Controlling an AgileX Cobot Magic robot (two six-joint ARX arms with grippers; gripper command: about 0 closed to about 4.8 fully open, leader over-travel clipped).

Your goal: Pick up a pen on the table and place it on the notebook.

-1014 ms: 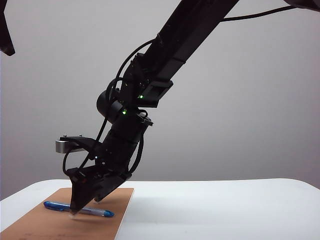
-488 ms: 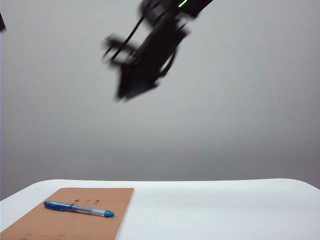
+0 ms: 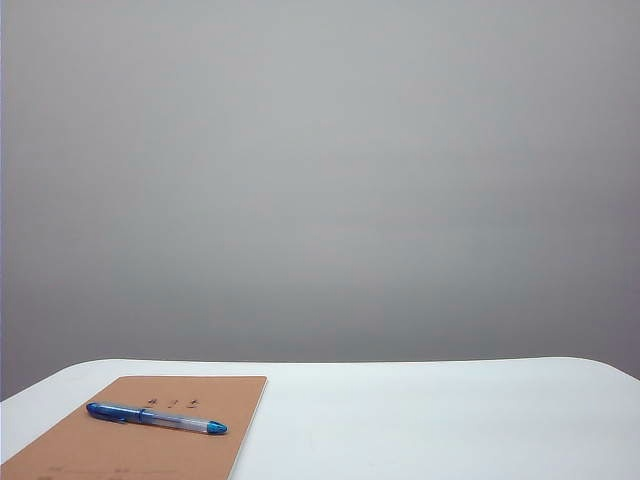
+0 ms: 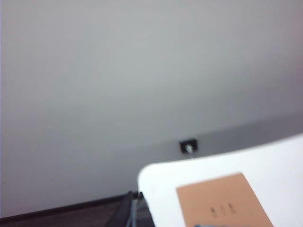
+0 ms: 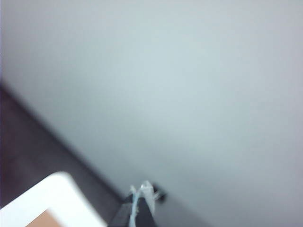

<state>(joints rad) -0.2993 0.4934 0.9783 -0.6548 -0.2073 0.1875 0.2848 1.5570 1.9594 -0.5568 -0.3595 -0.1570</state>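
Grey wall behind, broad white tabletop (image 3: 450, 410) bare except at 7 o'clock: flat tan kraft notebook (image 3: 140, 445) with slim blue-capped clear-barrel pen (image 3: 155, 417) lying across it. Placement looks done. Right fingers closed, left fingers closed too.

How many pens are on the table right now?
1. The pen lies flat across the notebook, at the near left of the table. No other pen shows. The log gives the right gripper shut.
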